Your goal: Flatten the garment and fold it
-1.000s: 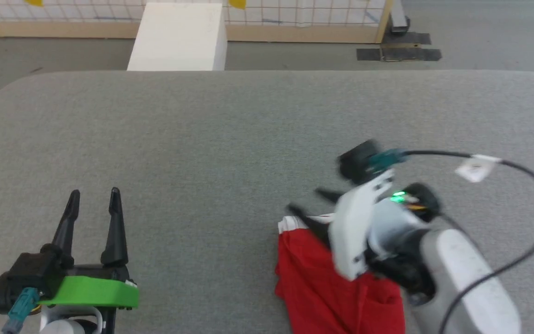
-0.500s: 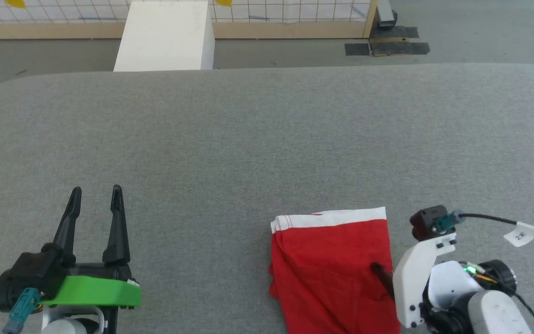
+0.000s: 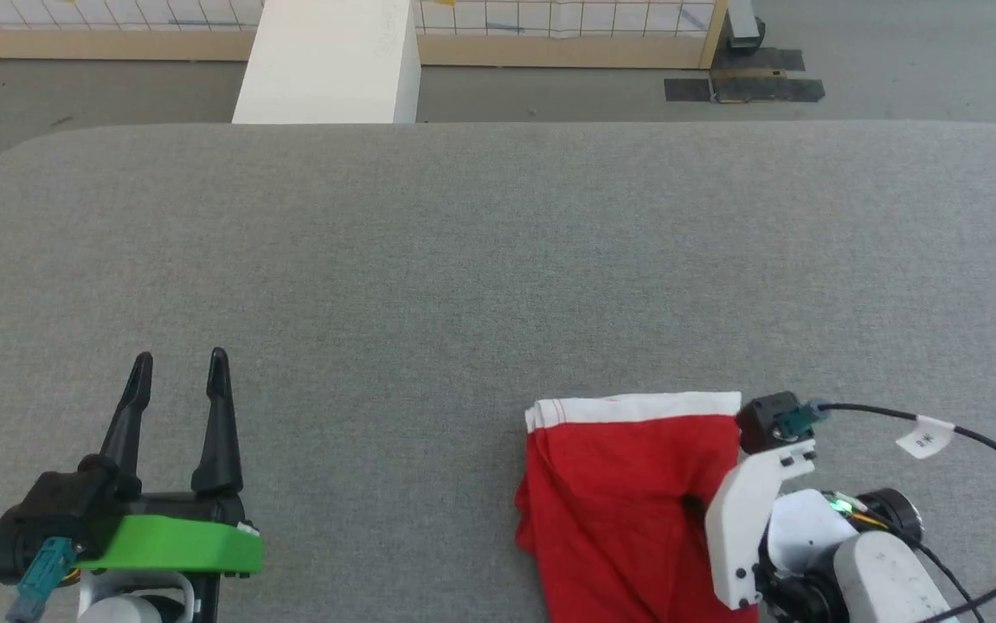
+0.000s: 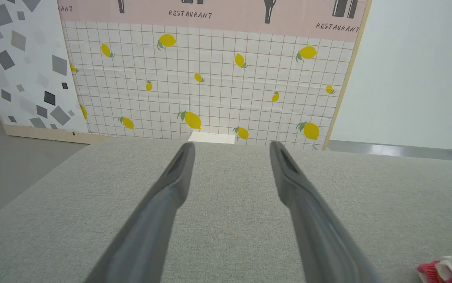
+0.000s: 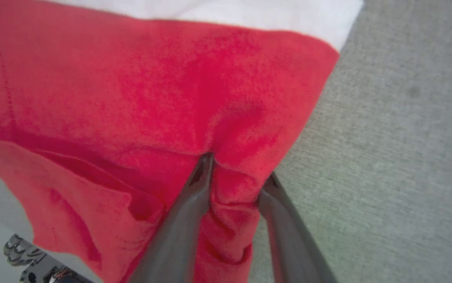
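The garment [image 3: 619, 493] is a red folded piece with a white band [image 3: 636, 407] along its far edge, lying on the grey table near the front right. My right gripper [image 3: 697, 510] sits at its right edge, largely hidden under its white wrist. In the right wrist view its fingers [image 5: 239, 167] pinch a puckered ridge of the red fabric [image 5: 151, 98] near the right side. My left gripper [image 3: 180, 356] rests open at the front left, far from the cloth. Its fingers [image 4: 231, 144] hold nothing, and a bit of the garment [image 4: 451, 267] peeks in at the lower right.
The grey padded table [image 3: 463, 260] stretches wide to the left and behind the garment. A white box [image 3: 329, 61] stands on the floor past the far edge, before a tiled lemon-print panel [image 4: 210, 78]. Dark tape [image 3: 744, 86] marks the floor at the back right.
My right arm swung from the garment's far left corner back to its near right edge, and its fingers closed in on a ridge of fabric. The left arm stayed still.
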You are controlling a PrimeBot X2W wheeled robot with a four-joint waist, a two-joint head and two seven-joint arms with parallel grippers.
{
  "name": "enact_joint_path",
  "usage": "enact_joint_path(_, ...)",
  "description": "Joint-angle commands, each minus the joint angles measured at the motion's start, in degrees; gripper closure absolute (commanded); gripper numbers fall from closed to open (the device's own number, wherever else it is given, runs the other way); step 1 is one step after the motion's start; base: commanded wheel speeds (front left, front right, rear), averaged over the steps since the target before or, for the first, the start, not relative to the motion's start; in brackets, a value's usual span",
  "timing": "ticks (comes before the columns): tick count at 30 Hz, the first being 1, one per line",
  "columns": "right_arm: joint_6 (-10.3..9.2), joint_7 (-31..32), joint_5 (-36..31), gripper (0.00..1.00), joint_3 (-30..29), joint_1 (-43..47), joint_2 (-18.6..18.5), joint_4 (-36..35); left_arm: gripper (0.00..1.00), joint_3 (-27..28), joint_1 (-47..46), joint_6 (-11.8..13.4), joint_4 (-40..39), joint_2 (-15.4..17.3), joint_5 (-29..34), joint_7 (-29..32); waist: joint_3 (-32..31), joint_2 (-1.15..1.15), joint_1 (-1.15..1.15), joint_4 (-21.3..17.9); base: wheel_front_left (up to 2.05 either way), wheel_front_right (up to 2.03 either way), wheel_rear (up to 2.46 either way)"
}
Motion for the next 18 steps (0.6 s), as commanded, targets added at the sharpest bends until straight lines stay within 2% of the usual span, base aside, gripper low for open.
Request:
enact_joint_path(1,-0.08,-0.2,0.3,1.0,0.9,-0.6,0.1,1.1,0.0,0.3,0.2,-0.3,0.1,0.1,0.2,-0.3,-0.2,0.0,0.0,-0.5,0.0,0.0,0.0)
enact_joint_path(4,-0.08,0.5,1.0,1.0,2.7,-2.1,-0.8,0.0,0.0,1.1,0.7,-0.1,-0.4,-0.1,0.1,-0.3,-0.4,0.0,0.0,-2.3,0.0,0.0,0.0)
enact_joint_path(8,-0.08,3.2,2.1,1.0,6.7,-4.9,-4.6,-3.8,0.0,1.7,1.5,0.0,-1.3,-0.3,0.0,-0.3,0.2,0.0,0.0,-6.4,0.0,0.0,0.0)
enact_joint_path(15,-0.08,9.8,7.8,1.0,13.6,-11.9,-12.8,-10.8,0.0,1.4,1.4,-0.2,-3.0,0.0,-0.2,-0.3,3.3,0.0,0.0,-17.1,0.0,0.0,0.0)
enact_joint_path(18,-0.08,11.4,9.5,1.0,14.6,-15.1,-15.8,-12.4,0.0,0.9,0.8,-0.2,-3.9,0.8,0.0,-0.3,5.4,0.0,0.0,-21.2,0.0,0.0,0.0)
